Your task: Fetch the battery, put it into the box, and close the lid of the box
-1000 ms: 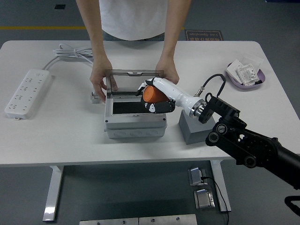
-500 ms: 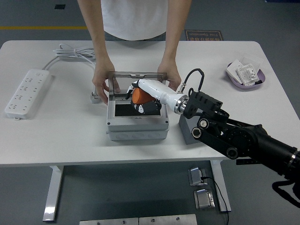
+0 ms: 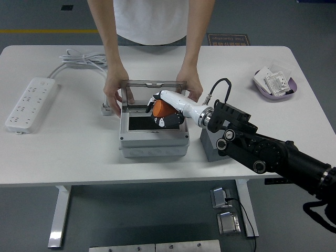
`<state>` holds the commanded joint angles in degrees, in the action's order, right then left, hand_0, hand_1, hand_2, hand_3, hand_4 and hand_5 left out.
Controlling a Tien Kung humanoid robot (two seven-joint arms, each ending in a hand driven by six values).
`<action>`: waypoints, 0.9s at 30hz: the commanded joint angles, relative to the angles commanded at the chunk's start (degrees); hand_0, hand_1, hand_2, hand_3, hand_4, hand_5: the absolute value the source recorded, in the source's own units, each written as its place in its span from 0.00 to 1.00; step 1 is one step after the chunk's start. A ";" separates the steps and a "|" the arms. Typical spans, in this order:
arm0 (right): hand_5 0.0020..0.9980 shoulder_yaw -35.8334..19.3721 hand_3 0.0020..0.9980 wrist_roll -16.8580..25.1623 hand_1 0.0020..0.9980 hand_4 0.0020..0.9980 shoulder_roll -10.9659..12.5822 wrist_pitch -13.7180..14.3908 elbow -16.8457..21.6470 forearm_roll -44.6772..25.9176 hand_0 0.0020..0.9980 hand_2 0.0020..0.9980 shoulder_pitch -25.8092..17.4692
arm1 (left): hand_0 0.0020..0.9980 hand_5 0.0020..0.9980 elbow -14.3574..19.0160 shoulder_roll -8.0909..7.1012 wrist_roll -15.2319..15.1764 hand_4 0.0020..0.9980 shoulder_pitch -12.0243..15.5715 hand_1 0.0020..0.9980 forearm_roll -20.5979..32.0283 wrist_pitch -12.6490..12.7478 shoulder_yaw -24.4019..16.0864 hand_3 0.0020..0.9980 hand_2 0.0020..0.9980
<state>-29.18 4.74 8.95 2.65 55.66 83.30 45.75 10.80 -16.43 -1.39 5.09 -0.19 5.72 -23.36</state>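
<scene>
A grey box point(image 3: 153, 140) stands at the middle of the table with its clear lid point(image 3: 152, 92) held upright at the back. My right hand point(image 3: 167, 111) reaches in from the right over the box's open top. Its fingers are curled around an orange battery point(image 3: 160, 108), held just above the dark inside of the box. A person at the far side holds the lid's two sides, one hand point(image 3: 115, 89) at the left and one hand point(image 3: 190, 84) at the right. My left arm is out of view.
A grey block point(image 3: 211, 147) stands just right of the box, under my right forearm. A white power strip point(image 3: 30, 103) with its cable lies at the far left. A purple tray point(image 3: 275, 83) with white parts sits at the far right. A small grey part point(image 3: 105, 109) lies left of the box.
My right hand has carried the orange battery left over the box's opening, then eased a little right and lower, still above it. The person's hands stay on the lid.
</scene>
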 joint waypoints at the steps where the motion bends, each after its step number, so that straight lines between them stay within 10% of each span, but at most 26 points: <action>1: 0.00 -0.05 0.59 0.01 0.39 0.00 -0.02 0.02 -0.01 -0.15 0.29 0.54 -0.03 | 0.65 0.20 0.00 0.00 -0.01 0.71 0.00 0.71 0.01 0.01 0.00 0.70 0.68; 3: 0.00 -0.14 0.59 0.09 0.39 0.00 -0.07 0.03 -0.02 -0.54 0.29 0.54 -0.09 | 0.65 0.20 0.01 0.00 -0.01 0.71 0.01 0.71 0.06 0.02 0.07 0.70 0.68; 4: 0.28 -0.19 0.73 0.14 0.56 0.48 -0.09 0.04 -0.02 -0.71 0.43 0.65 -0.12 | 0.65 0.20 0.01 0.01 0.00 0.71 0.02 0.71 0.10 0.02 0.13 0.70 0.68; 9: 0.28 -0.35 0.73 0.53 0.56 0.48 -0.04 0.14 0.06 -1.91 0.43 0.65 -0.33 | 0.65 0.20 0.01 0.02 0.00 0.71 0.05 0.71 0.12 0.05 0.19 0.70 0.68; 10: 0.46 -0.42 0.85 0.66 0.69 0.66 -0.01 0.21 0.09 -2.28 0.68 0.71 -0.39 | 0.65 0.20 0.02 0.02 0.00 0.71 0.06 0.71 0.10 0.06 0.18 0.70 0.68; 27: 0.54 -3.18 0.86 0.74 0.70 0.75 2.01 0.70 5.61 -4.21 0.72 0.72 -2.83 | 0.65 0.20 0.18 0.26 0.09 0.71 0.13 0.71 -0.78 0.14 -0.48 0.69 0.67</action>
<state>-32.35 5.48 10.96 3.34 61.27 79.09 42.92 10.97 -16.17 -1.30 5.22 -0.98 5.86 -23.83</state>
